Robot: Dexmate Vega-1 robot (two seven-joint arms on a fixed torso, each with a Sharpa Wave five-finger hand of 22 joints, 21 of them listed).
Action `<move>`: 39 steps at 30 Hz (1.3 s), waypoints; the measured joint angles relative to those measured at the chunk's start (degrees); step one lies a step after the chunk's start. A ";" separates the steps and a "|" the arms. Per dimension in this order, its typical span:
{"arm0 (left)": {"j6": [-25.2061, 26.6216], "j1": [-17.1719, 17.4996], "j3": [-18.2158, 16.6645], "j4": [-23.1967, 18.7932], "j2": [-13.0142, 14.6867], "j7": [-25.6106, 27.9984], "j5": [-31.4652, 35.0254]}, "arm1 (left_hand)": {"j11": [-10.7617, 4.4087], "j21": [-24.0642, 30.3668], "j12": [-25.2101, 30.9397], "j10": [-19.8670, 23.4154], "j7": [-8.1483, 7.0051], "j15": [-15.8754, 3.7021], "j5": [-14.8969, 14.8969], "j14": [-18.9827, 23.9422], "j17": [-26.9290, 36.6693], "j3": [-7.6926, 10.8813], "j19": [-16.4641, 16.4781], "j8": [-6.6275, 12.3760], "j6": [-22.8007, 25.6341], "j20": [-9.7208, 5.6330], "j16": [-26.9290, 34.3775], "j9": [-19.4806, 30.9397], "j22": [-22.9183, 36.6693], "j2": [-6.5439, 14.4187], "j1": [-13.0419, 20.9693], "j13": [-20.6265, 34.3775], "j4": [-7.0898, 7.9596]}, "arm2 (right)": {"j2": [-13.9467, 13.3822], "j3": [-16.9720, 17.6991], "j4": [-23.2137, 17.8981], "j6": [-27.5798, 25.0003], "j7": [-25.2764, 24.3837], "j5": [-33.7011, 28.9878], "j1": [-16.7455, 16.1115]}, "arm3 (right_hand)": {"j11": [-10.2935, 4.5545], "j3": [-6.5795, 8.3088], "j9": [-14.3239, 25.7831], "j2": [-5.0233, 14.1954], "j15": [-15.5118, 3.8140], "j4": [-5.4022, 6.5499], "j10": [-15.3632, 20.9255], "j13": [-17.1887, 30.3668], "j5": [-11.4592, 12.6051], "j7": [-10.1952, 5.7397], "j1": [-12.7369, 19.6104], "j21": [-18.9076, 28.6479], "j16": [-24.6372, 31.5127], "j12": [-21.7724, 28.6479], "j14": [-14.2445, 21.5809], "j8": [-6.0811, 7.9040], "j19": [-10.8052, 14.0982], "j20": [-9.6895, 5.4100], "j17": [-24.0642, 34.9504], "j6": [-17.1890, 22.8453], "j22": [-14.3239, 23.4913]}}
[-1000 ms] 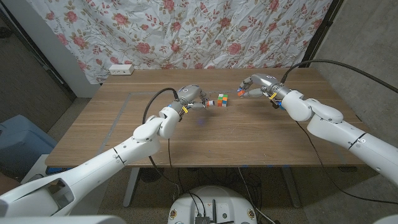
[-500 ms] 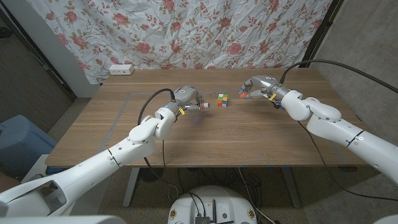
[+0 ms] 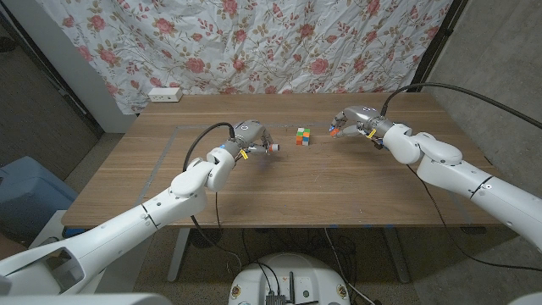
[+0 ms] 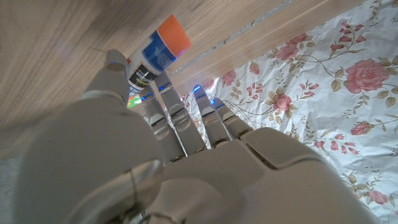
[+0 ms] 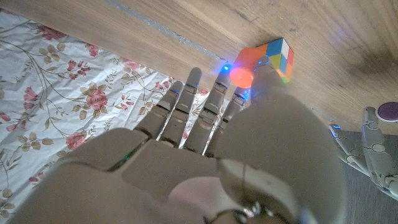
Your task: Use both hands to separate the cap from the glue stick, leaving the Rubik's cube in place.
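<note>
Head view: left hand point(image 3: 252, 138) over the wooden surface point(image 3: 279, 186), closed around the glue stick point(image 3: 272, 147), whose end pokes out of the hand toward the Rubik's cube point(image 3: 303, 135). Cube sits on the surface between the two hands, just off the left hand's fingertip side, touching neither hand. Right hand point(image 3: 349, 119) on the cube's other side, pinching the orange cap point(image 3: 334, 130) at its fingertips; cap and stick well apart, cube between them. Flowered cloth point(image 3: 279, 42) hangs behind the surface, white power strip point(image 3: 164, 94) at the far edge beyond the left hand.

Left wrist view: left hand point(image 4: 155, 155) seen from the back, fingers wrapped around the glue stick point(image 4: 157, 55); blue-and-white label, orange end sticking out past the fingers above the wood. Flowered cloth point(image 4: 323, 81) past the surface edge.

Right wrist view: right hand point(image 5: 205, 149) from the back, thumb and fingers holding the orange cap point(image 5: 245, 67) at the tips. Rubik's cube point(image 5: 280, 57) just beyond the cap on the wood; can't tell if they touch. Other hand's fingers point(image 5: 367, 149) at the edge with the stick's purple tip point(image 5: 388, 111).
</note>
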 measured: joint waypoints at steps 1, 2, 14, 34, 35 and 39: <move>0.00 0.04 0.00 0.07 0.13 0.00 0.00 | 0.00 0.00 0.00 0.00 0.00 0.00 -0.01 0.00 0.00 0.00 0.00 0.00 0.00 0.00 0.00 0.00 0.00 0.00 0.00 0.00 0.00 | 0.00 0.00 0.00 -0.08 0.13 -0.28 0.00 | 0.00 0.00 0.00 0.00 -0.14 0.00 0.00 0.00 0.00 0.00 0.00 0.00 -0.21 0.00 -0.14 0.00 0.00 0.00 0.00 0.00 0.00; 0.02 0.06 0.00 0.12 0.23 -0.37 0.30 | 0.00 0.00 0.00 0.00 0.00 0.00 -0.02 0.00 0.00 0.00 0.00 0.00 0.00 0.00 0.00 0.00 0.00 0.00 0.00 0.00 0.00 | 0.04 -0.34 0.29 -0.18 0.25 -0.61 0.23 | 0.00 0.00 -0.01 0.00 -0.20 0.00 0.00 0.01 0.00 0.00 0.00 0.00 -0.21 0.00 -0.20 0.00 0.00 0.00 0.00 0.00 0.00; -0.34 -0.06 0.65 1.04 1.17 -2.99 2.94 | -0.30 0.00 -0.04 -0.30 0.00 0.00 -0.03 0.00 -0.15 0.00 0.00 -0.07 0.00 0.00 0.00 0.00 0.00 0.00 0.00 0.00 0.00 | 0.42 -2.21 1.98 -1.87 0.85 -3.05 1.26 | -0.09 0.00 -0.16 -0.01 -0.20 0.00 -0.35 0.45 -0.06 -0.13 0.00 0.00 -0.21 -0.44 -0.20 -0.37 0.01 0.00 -0.01 -0.13 0.00; -0.42 0.63 1.04 1.66 1.20 -4.94 5.47 | -0.92 0.00 -0.28 -0.92 0.00 0.00 0.03 0.00 -0.14 0.00 -0.53 -0.44 0.00 -0.08 0.00 0.00 0.00 0.00 0.00 -0.05 0.00 | 0.58 -4.40 3.20 -4.31 2.12 -6.55 2.13 | 0.02 -0.31 -0.26 0.22 -0.11 0.31 -1.44 0.83 -0.11 0.11 -0.99 0.00 -0.66 -0.45 -0.71 -0.44 0.01 0.01 0.27 -0.52 0.13; -0.41 0.70 1.05 1.58 1.24 -4.95 5.48 | -0.92 0.00 -0.29 -0.92 0.00 0.00 0.03 0.00 -0.14 0.00 -0.53 -0.44 0.00 -0.09 0.00 0.00 0.00 0.00 0.00 -0.05 0.00 | 0.62 -4.46 3.24 -4.48 2.17 -6.61 2.13 | 0.13 -0.31 -0.26 0.22 -0.11 0.31 -1.56 0.82 -0.11 0.11 -0.99 0.00 -0.66 -0.45 -0.71 -0.44 0.01 0.01 0.27 -0.52 0.13; -0.20 0.97 1.03 1.23 1.45 -5.54 5.75 | -0.95 0.00 -0.46 -0.95 0.00 0.21 0.03 -0.21 -0.14 0.00 -0.72 -0.44 0.00 0.11 0.00 0.00 0.00 0.00 -0.01 -0.04 0.00 | 0.71 -4.61 3.37 -4.88 2.25 -6.79 2.16 | 0.18 -0.31 -0.27 0.37 -0.11 0.31 -1.86 0.95 -0.11 -0.09 -1.15 0.00 -0.65 -0.45 -0.71 -0.44 0.01 0.01 0.27 -0.72 0.13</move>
